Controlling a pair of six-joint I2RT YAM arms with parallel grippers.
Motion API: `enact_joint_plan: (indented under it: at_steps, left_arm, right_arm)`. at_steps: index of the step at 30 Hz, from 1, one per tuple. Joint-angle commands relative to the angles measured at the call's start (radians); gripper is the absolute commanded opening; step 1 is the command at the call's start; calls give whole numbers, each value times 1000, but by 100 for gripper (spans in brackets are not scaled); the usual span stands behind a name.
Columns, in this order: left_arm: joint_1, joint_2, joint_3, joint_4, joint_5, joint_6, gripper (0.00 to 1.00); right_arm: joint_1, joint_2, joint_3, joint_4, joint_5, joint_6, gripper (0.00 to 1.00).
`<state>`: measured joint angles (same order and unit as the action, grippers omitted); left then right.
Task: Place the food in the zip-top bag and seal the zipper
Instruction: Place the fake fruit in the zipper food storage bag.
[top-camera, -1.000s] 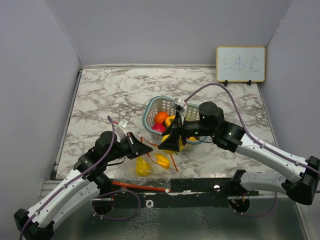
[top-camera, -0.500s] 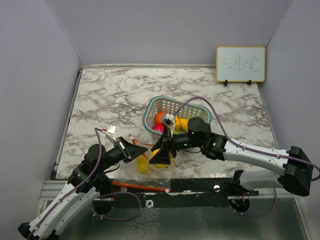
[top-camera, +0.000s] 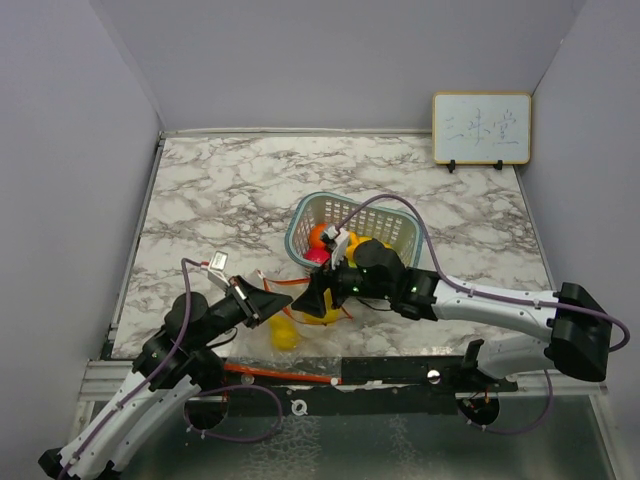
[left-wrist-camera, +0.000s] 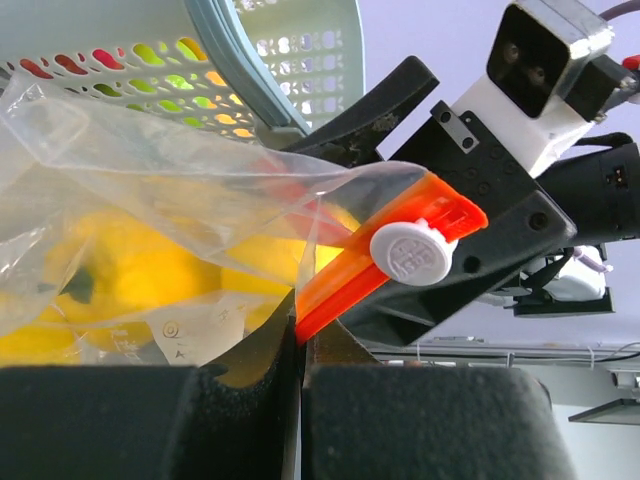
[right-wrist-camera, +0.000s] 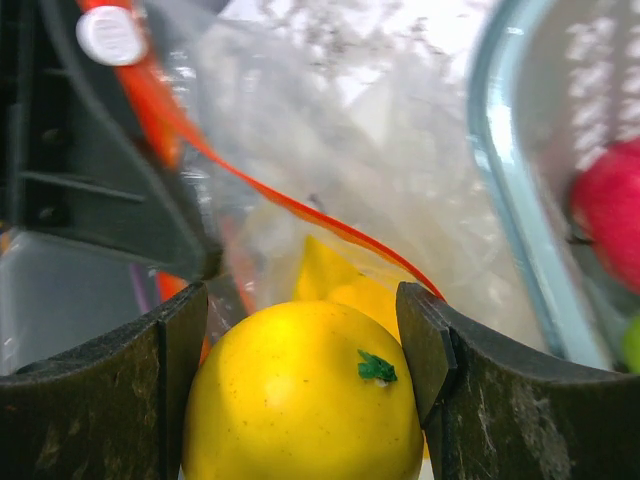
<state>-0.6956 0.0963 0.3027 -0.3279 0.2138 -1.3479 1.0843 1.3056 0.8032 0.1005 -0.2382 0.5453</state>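
Marble-patterned table (top-camera: 200, 190) is carrying the teal basket (top-camera: 400, 215) and, nearer the arm bases, the zip-top bag (left-wrist-camera: 150, 190). The left gripper (left-wrist-camera: 300, 345) is clamping the orange-red zipper (left-wrist-camera: 365, 270) at the bag's mouth edge and holding it raised; at least one yellow piece (left-wrist-camera: 120, 270) is already lying inside. The right gripper (top-camera: 322, 296) is squeezing a round yellow fruit (right-wrist-camera: 300, 400) between both fingers. Over the last second the right arm has been travelling from the basket rim toward the left gripper, and the fruit is now sitting at the bag opening. Judgement: insertion is imminent. A red ball (top-camera: 318, 256) and other pieces are remaining in the basket, so sealing is not yet due.
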Motion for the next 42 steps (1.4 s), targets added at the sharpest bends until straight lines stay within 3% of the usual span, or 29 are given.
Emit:
enact_joint_plan:
  at_steps: [1, 5, 10, 12, 13, 24, 32, 39, 42]
  left_arm:
    - [1, 19, 77, -45, -11, -3, 0]
    - [1, 35, 102, -56, -20, 13, 0]
    - [1, 31, 63, -22, -15, -6, 0]
    - [1, 24, 46, -10, -11, -16, 0]
    - [1, 20, 40, -7, -11, -18, 0]
    - [1, -14, 61, -65, -33, -11, 0]
    - [1, -28, 83, -49, -44, -11, 0]
    - [1, -22, 122, -45, -65, 16, 0]
    - [1, -23, 118, -36, -65, 12, 0]
  right_arm:
    - [13, -25, 30, -116, 323, 1, 39]
    - [48, 28, 76, -169, 411, -7, 42]
    - [140, 62, 105, -142, 430, -15, 73]
    - [151, 56, 101, -121, 404, -10, 97]
    - [152, 54, 104, -114, 386, -9, 100]
    - [154, -98, 157, -282, 402, -16, 100]
    - [154, -227, 132, -527, 452, 54, 99]
    - [154, -368, -13, -552, 460, 143, 81]
    - [153, -382, -46, -533, 456, 159, 80]
